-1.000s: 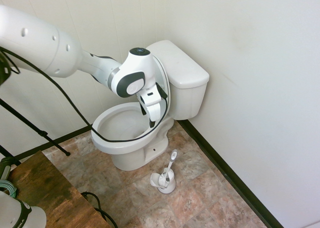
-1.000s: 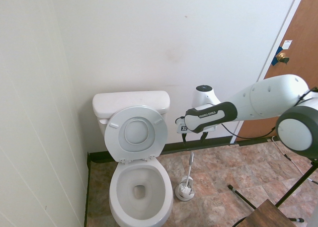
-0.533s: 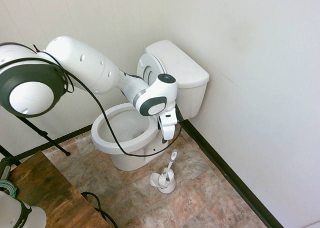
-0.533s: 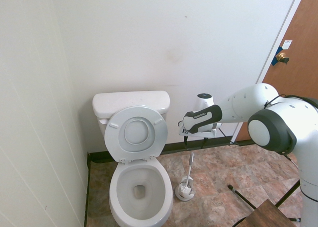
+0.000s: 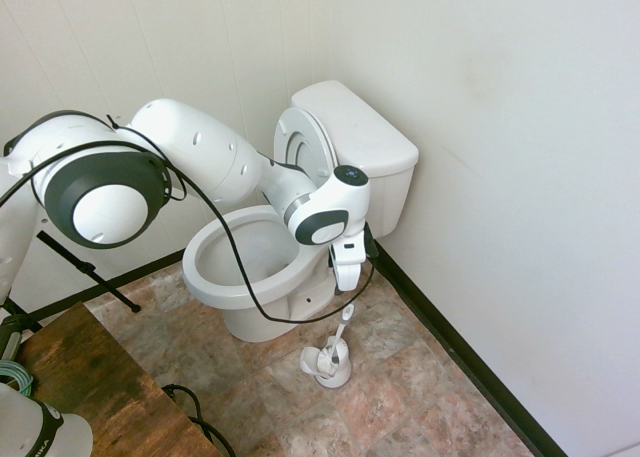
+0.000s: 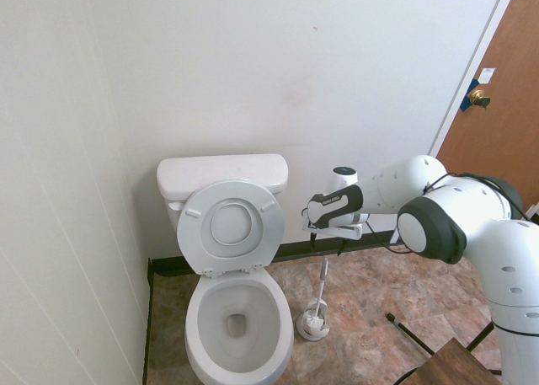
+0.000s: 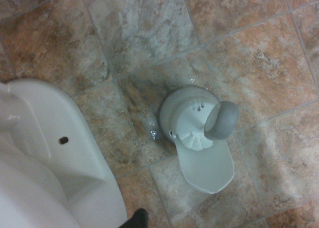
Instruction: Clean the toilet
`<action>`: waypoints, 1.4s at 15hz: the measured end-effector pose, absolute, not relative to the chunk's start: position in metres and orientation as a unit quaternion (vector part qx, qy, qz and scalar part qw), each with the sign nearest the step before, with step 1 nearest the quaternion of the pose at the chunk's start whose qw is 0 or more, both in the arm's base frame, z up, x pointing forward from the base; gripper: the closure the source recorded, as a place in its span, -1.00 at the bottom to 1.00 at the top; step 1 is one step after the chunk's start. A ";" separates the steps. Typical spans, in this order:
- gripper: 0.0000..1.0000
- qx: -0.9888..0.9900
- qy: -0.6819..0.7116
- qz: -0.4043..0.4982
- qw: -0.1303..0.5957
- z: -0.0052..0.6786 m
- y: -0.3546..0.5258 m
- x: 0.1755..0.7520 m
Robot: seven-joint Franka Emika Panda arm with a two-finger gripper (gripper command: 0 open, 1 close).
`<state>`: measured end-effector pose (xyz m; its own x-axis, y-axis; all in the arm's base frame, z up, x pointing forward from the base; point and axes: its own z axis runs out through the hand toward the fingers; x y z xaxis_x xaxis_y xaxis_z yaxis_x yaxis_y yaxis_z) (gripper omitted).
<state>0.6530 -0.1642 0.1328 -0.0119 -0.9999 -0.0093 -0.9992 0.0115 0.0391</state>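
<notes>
Here the open gripper (image 5: 349,289) hangs above the toilet brush (image 5: 339,334).

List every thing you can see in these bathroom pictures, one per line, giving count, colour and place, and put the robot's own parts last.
toilet: one, white, in the corner against the wall, lid and seat raised.
toilet brush: one, white with a grey handle tip, standing in its holder.
brush holder: one, white, on the floor beside the toilet.
floor: brown-grey stone tiles.
door: one, brown wood with a brass knob, far from the toilet.
wooden table: one, dark brown, in the foreground corner.
gripper: one, white, open, just above the brush handle.
</notes>
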 end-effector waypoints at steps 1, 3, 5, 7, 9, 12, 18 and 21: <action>-1.00 0.691 -0.723 -0.015 0.014 0.125 -0.163 0.657; -1.00 0.668 -0.744 -0.008 0.021 0.112 -0.161 0.666; -1.00 0.646 -0.763 -0.003 0.032 0.095 -0.161 0.670; -1.00 0.630 -0.776 0.001 0.042 0.079 -0.165 0.672; -1.00 0.622 -0.781 0.003 0.049 0.065 -0.169 0.674; -1.00 0.616 -0.786 -0.002 0.057 0.047 -0.170 0.678; -1.00 0.611 -0.788 -0.017 0.072 0.013 -0.182 0.681; -1.00 0.614 -0.786 -0.022 0.076 0.002 -0.180 0.684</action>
